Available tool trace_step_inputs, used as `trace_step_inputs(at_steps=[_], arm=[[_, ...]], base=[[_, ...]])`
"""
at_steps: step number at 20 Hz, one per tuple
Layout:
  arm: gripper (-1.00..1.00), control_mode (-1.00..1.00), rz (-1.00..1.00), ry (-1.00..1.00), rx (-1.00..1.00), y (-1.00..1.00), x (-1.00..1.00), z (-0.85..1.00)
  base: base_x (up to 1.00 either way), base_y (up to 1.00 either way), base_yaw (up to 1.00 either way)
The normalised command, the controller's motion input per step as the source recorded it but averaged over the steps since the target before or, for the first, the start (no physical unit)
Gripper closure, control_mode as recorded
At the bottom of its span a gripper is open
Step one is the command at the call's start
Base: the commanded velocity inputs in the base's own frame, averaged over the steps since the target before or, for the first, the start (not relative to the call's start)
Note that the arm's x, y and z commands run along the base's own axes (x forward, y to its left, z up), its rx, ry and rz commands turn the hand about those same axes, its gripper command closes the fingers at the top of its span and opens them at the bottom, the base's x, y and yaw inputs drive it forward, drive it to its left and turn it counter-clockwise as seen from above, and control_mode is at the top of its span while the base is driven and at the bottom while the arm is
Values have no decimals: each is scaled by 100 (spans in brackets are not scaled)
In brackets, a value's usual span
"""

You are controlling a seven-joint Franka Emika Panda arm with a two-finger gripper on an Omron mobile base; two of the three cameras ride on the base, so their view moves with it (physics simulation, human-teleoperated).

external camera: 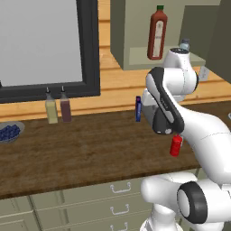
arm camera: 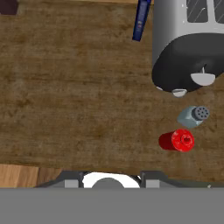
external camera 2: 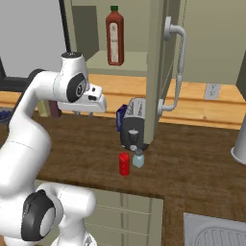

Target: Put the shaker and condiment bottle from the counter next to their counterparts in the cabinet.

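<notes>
The small red condiment bottle [external camera 2: 124, 164] [arm camera: 177, 141] [external camera: 176, 145] stands on the dark wood counter [external camera 2: 192, 163] beside the pale blue-grey shaker [external camera 2: 138, 158] [arm camera: 194, 115], both just in front of a toaster. In the open cabinet [external camera: 135, 56] stand the counterparts: a tall dark red sauce bottle [external camera: 157, 34] [external camera 2: 114, 36] and a second small shaker [external camera: 184, 44]. My gripper [external camera 2: 82, 112] [arm camera: 111, 178] hangs open and empty high above the counter, to the left of the two items, looking straight down.
A black and silver toaster [external camera 2: 133, 125] and a blue packet [external camera: 138, 108] stand behind the items. The open cabinet door [external camera 2: 163, 72] hangs over the toaster. Yellow and brown dispenser bottles [external camera: 51, 108] and a bowl of berries [external camera: 9, 131] sit at the left. A sink [external camera 2: 216, 235] lies at the right.
</notes>
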Motion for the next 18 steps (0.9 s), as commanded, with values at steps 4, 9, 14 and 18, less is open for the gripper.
trace_step_inputs(at_steps=[4,9,14,18], arm=[[-100,-100,1,-8,0,-2,0,-8],[-100,-100,2,-10,0,-29,-14,-11],[-100,-100,-7,0,-1,-28,-50,-46],[-100,-100,-4,-3,-7,0,-19,-49]], base=[[0,0,0],[0,0,0],[0,0,0],[0,0,0]])
